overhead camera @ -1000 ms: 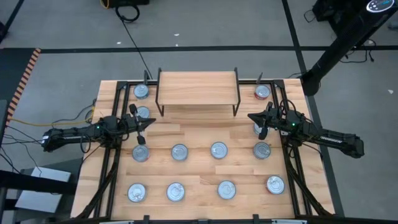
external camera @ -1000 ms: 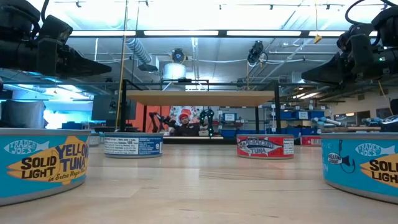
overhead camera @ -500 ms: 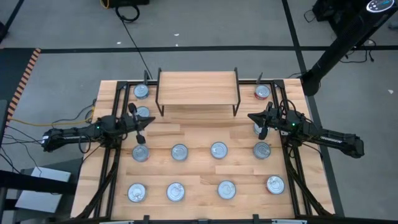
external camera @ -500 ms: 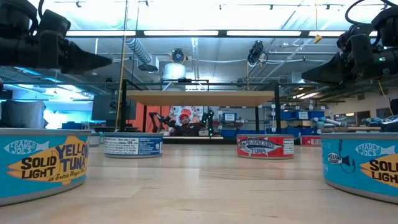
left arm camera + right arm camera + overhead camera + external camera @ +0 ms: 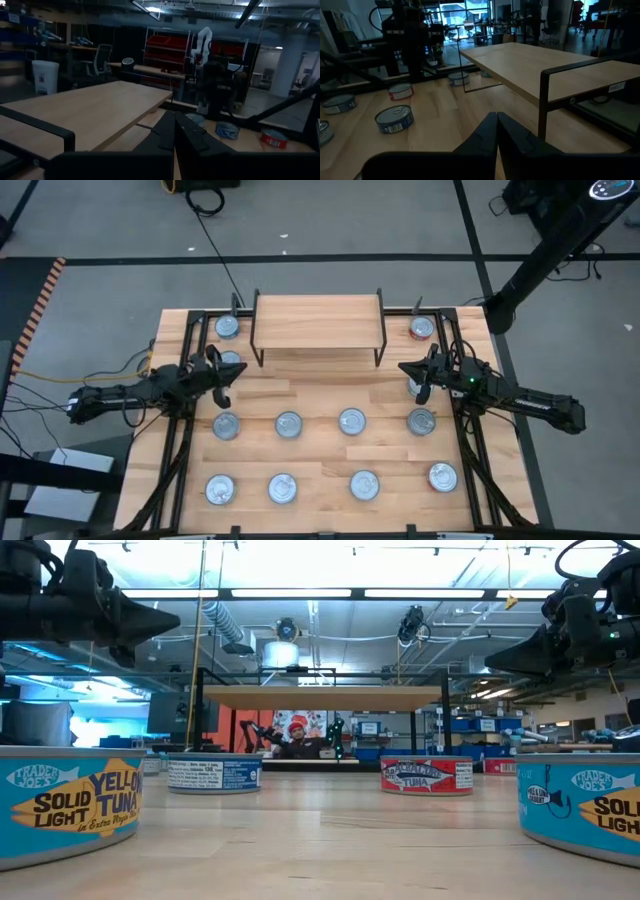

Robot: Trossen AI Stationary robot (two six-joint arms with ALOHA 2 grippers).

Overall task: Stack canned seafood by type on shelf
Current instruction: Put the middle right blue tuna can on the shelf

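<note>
Movement is slight: our left claw (image 5: 214, 360), pinched empty, has tilted upward; right claw (image 5: 421, 374), also pinched, waits, no tuna tins (image 5: 288, 423) stacked.

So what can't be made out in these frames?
- High view: can side labels unseen from straight above, so types unclear.
- High view: can partly hidden under right gripper.
- Low view: nearest tins cut by picture edges.
- Low view: shelf top surface hidden, seen edge-on.

Bright white ceiling strip lights (image 5: 300, 592) glare in the low view. Both wrist views are dim (near fingers blurred).
</note>
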